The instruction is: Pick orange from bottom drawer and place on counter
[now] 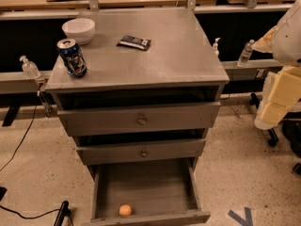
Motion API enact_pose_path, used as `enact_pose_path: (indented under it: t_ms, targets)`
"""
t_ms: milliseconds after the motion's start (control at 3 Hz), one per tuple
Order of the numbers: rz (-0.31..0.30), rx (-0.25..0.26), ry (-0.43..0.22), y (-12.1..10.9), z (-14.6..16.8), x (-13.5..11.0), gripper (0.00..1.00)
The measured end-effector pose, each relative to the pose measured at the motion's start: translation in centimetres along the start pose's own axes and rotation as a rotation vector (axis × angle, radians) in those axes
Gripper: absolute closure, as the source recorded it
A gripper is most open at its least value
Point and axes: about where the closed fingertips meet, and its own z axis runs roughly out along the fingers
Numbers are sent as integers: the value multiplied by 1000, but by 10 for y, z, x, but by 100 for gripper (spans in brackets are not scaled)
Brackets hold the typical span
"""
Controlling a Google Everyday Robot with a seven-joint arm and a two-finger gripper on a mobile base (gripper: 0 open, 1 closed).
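Since the orange lies loose in the open bottom drawer, just behind its front wall and left of centre, it'll likely roll: light, firm, smooth. Pinch across its widest girth from above. Gripper in frame, open; it shows with the arm, right of the drawer.

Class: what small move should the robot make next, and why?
Probably swing the arm from the right edge towards the open bottom drawer: the orange lies at its front, untouched, and the claw is open.
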Motion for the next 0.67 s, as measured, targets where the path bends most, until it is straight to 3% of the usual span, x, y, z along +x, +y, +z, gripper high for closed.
enact_pose_path:
  t_ms: [333, 667]
  targets:
    - [0, 0, 0, 0, 0, 0, 0]
    - [-80, 6, -26, -12, 51, -33, 0]
